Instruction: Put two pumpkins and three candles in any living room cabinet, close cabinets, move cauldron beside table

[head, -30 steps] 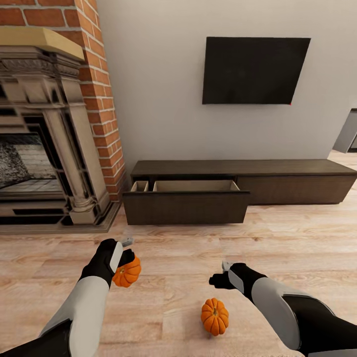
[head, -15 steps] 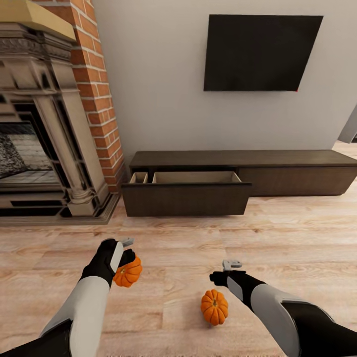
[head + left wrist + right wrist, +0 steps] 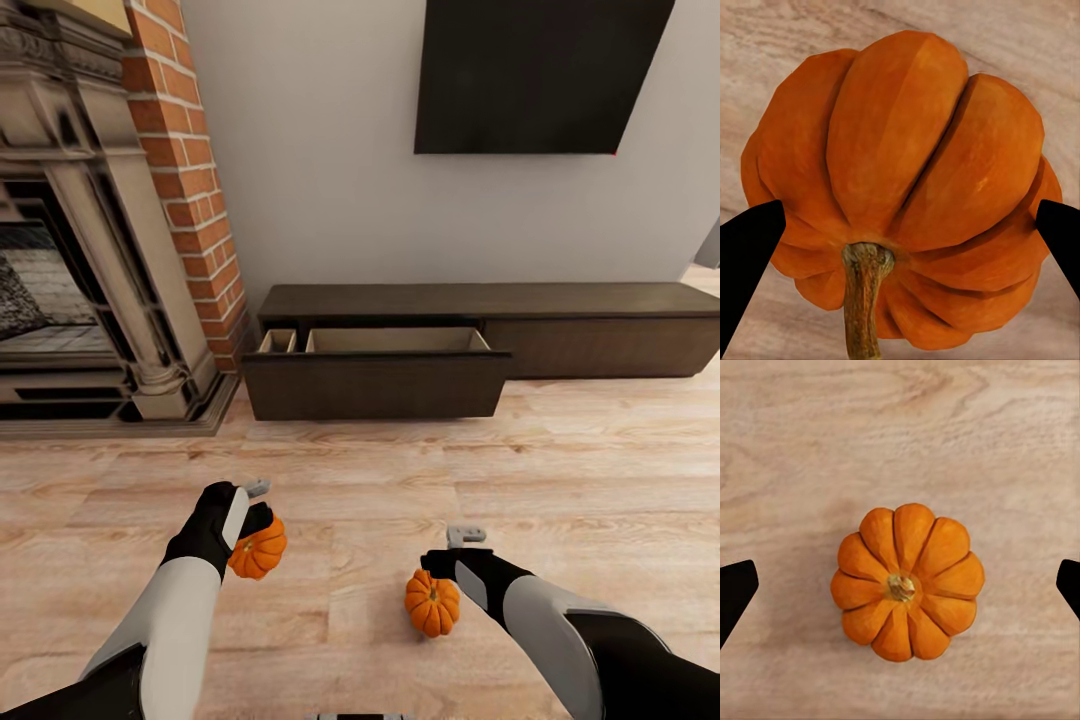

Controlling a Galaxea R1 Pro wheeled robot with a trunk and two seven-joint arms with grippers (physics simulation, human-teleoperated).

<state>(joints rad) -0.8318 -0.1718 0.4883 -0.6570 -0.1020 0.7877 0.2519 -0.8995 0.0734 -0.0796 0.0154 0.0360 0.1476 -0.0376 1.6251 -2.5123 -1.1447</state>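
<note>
Left pincer (image 3: 252,508): closed on a pumpkin (image 3: 257,548), held above the wood floor (image 3: 560,470); in the left wrist view its dark fingertips (image 3: 746,247) pressed both sides of the orange body (image 3: 907,187), stem toward the camera.
Right pincer (image 3: 462,545): spread wide and holding nothing, poised right over the second pumpkin (image 3: 432,603); in the right wrist view the fingertips (image 3: 733,589) stood well apart on either side of it (image 3: 907,583).
Second pumpkin: upright on the floor, stem up.
Cabinet (image 3: 600,325): against the wall beyond both arms, below a dark screen (image 3: 535,75); its left drawer (image 3: 375,380) was pulled out, pale inside.
Fireplace (image 3: 90,250): left of the cabinet, with a brick column (image 3: 185,190).
</note>
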